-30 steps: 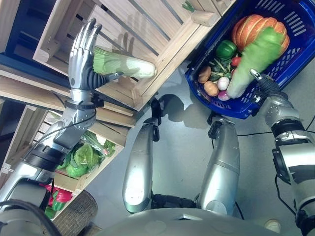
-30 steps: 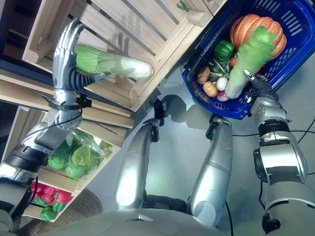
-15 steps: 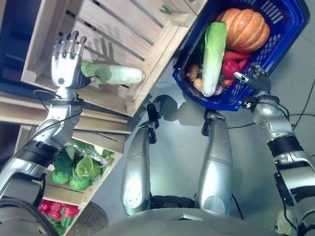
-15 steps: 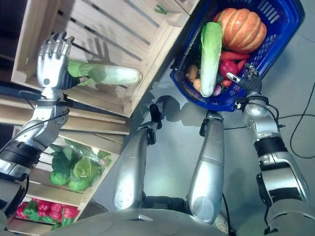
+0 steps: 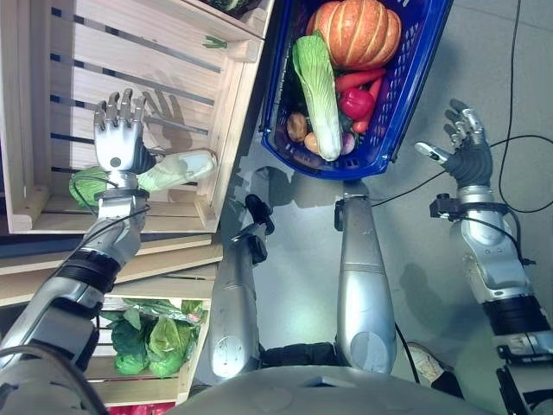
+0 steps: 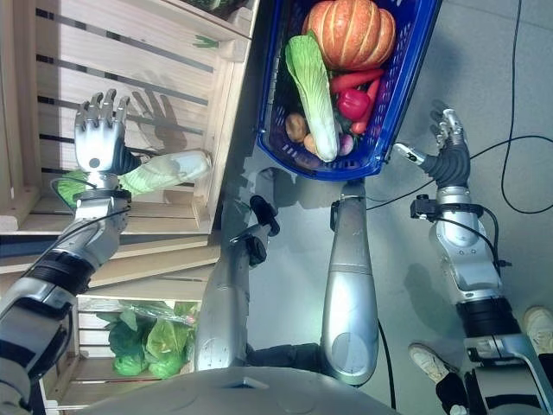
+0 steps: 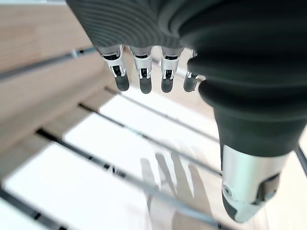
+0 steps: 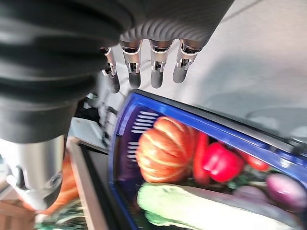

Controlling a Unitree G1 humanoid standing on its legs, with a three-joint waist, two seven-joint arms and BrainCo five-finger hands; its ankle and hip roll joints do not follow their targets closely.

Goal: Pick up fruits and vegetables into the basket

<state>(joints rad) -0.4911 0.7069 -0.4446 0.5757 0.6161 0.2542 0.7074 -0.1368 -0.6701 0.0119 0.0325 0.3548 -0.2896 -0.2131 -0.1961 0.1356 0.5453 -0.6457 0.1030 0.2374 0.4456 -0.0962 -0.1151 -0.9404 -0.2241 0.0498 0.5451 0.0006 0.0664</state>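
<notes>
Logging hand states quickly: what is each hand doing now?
Left hand: open, fingers straight, above the long pale green cabbage in the wooden crate.
Right hand: open, holding nothing, beside the blue plastic basket.

Basket (image 5: 406, 82) top cut off, crate cabbage (image 5: 168, 171) partly behind left hand (image 5: 118, 143)

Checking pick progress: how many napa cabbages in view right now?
2. One napa cabbage lies in the blue basket beside the pumpkin. The other lies in the wooden crate under the left hand. More may be hidden.

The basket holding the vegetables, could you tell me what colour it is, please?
The basket is blue, clearest in the left eye view.
</notes>
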